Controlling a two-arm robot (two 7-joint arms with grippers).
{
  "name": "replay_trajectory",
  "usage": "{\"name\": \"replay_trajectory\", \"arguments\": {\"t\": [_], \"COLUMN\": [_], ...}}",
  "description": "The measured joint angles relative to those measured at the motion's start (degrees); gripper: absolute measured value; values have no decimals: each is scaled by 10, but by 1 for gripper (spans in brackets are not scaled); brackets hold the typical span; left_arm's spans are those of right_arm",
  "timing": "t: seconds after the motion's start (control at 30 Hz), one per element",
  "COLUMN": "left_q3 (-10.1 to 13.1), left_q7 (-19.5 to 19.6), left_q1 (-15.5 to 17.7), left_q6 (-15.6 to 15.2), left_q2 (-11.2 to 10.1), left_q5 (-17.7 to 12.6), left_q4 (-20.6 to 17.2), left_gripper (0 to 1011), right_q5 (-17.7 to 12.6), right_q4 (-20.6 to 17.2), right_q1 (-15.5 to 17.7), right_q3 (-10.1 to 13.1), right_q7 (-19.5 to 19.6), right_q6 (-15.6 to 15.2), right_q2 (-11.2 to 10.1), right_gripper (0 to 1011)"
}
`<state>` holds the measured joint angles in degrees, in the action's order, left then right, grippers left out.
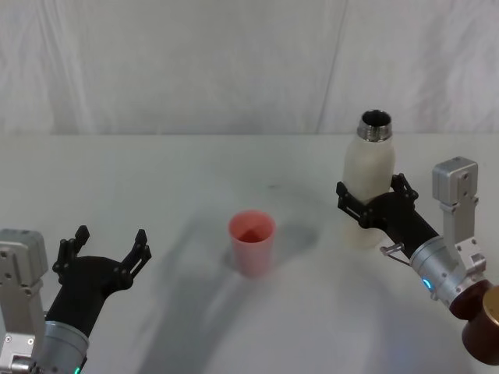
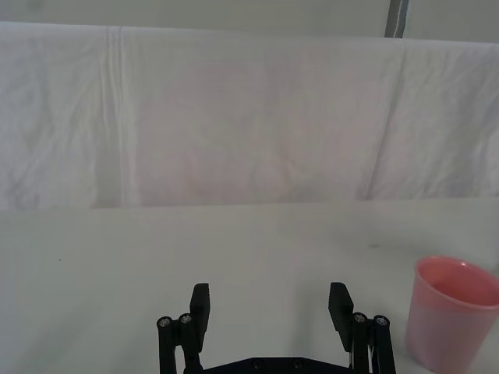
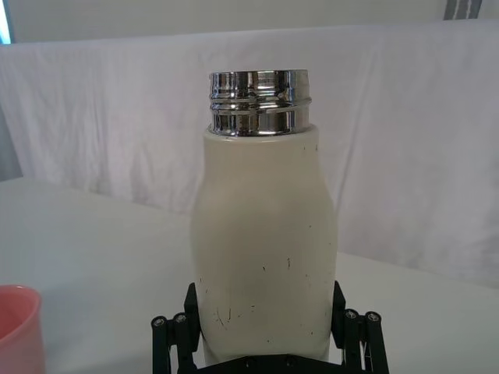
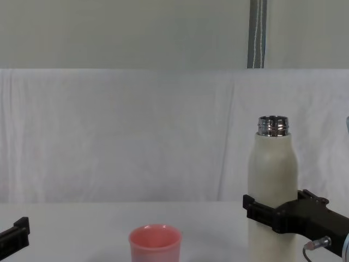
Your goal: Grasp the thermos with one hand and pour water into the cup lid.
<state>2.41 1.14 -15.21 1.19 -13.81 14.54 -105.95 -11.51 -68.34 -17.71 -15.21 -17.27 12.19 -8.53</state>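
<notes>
Thermos [image 1: 370, 181] stands upright, steel neck up, right hand [image 1: 371, 199] around it.

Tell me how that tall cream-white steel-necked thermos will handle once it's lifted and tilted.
The tall cream-white thermos looks rigid, so it should not give under the right gripper, whose fingers flank its lower body. Its smooth, rounded sides may slip when tilted. Being tall and held low, it will probably feel top-heavy, and its uncapped steel neck would spill readily.

Head looks down on table; our chest view sits low, side-on. Both share thermos [image 1: 369, 191] and cup lid [image 1: 252, 241]. Wrist views close, facing the backdrop.
</notes>
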Motion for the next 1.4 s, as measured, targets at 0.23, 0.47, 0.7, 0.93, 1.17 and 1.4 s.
{"name": "replay_trajectory", "arguments": {"t": [0.23, 0.47, 0.7, 0.93, 1.17, 1.4], "left_q3": [0, 0, 0, 0, 0, 0], "left_q7": [0, 0, 0, 0, 0, 0], "left_q1": [0, 0, 0, 0, 0, 0], "left_q6": [0, 0, 0, 0, 0, 0], "left_q2": [0, 0, 0, 0, 0, 0], "left_q5": [0, 0, 0, 0, 0, 0], "left_q4": [0, 0, 0, 0, 0, 0], "left_gripper": [1001, 1001, 1001, 1001, 1001, 1001], "right_q5": [1, 2, -1, -6, -6, -5], "right_q4": [3, 6, 7, 7, 6, 4], "right_q1": [-1, -1, -1, 0, 0, 0], "right_q3": [5, 8, 11, 15, 16, 15], "right_q7": [2, 2, 2, 1, 1, 2], "right_q6": [0, 0, -3, -7, -9, -11], "right_q2": [0, 2, 3, 5, 6, 5], "right_gripper": [950, 950, 950, 950, 950, 950]}}
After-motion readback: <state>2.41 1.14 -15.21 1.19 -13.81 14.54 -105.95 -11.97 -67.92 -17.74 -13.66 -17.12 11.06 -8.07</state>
